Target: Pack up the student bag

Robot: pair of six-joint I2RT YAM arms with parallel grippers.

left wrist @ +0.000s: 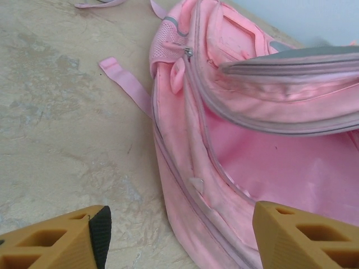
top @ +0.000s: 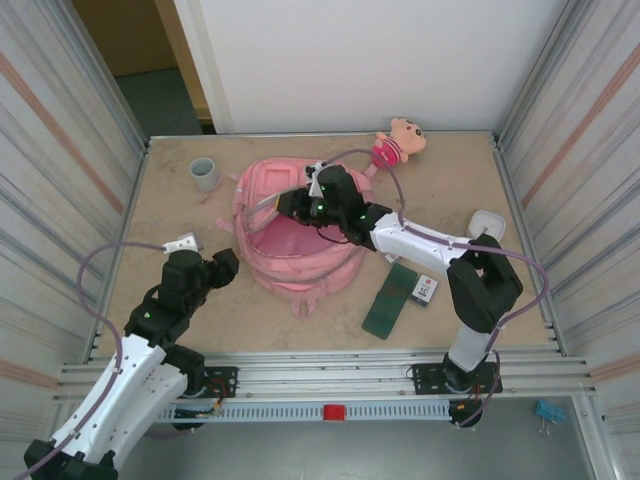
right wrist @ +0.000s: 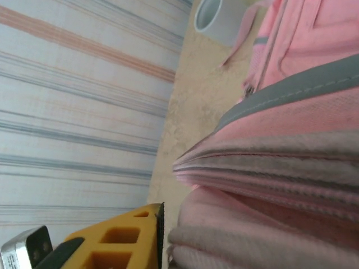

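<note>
A: Where is the student bag (top: 300,262) placed?
B: Flat, mid-desk (top: 450,180), main compartment gaping. Left jaws are spread, nothing held, just beside its near side. Right jaws are at the upper flap (left wrist: 280,92); slightly open, whether pinching it cannot be told.
A: Risk?
B: If the flap is let go, the opening may be lost. If it is tugged, the bag may be dragged.

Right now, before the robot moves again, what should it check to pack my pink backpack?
1. Backpack mouth open: ok, pink lining shows.
2. Left gripper free: ok, open and empty, beside the backpack.
3. Right gripper holding the flap: cannot tell.
4. Doll packed: not ok, it lies on the table behind the backpack.
5. Green case packed: not ok, it lies outside the backpack.
</note>
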